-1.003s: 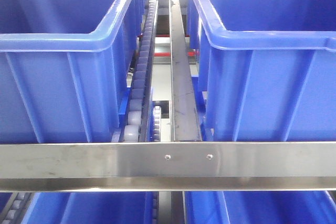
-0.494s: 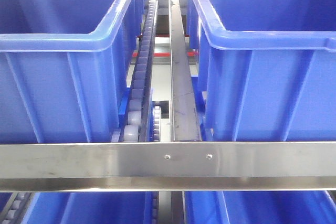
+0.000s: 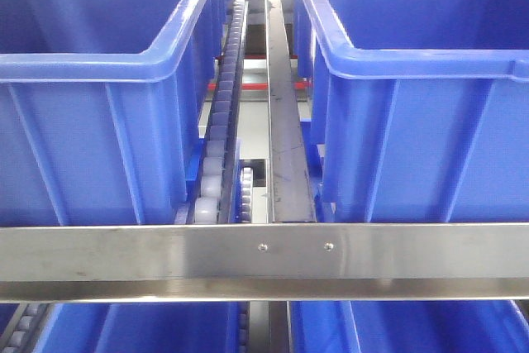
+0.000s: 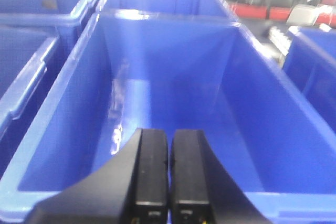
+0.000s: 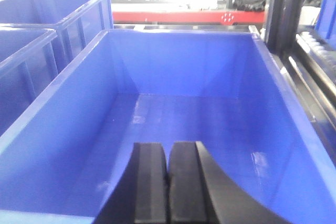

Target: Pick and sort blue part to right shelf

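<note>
1. Facing the right shelf [image 3: 264,258], the front view showed its flat steel front rail across the lower frame; two large blue bins stood behind it, the left bin [image 3: 99,113] and the right bin [image 3: 421,113], both cut off at the frame edges, so their full width could not be seen.
2. Between the bins ran a pale roller track [image 3: 216,138] and a steel divider strip [image 3: 285,121]; the far end of both washed out in bright light.
3. Below the rail, the tops of more blue bins [image 3: 132,328] showed only as slivers; their contents were hidden.
4. The left gripper [image 4: 168,177] hung over the near rim of an open blue bin [image 4: 173,103]; its two black fingers [image 4: 149,174] lay pressed together with only a hairline seam between them, and nothing was held; the picture was soft and blurred, and the fingers' roots ran off the bottom edge.
5. The right gripper [image 5: 168,182] sat likewise above another blue bin [image 5: 178,108]; its fingers [image 5: 149,182] were closed against each other, gripping nothing.
6. The blue part appeared in no view; the visible bin floors were bare, though the front view hid the bin floors behind their walls, so its place could not be told.
</note>
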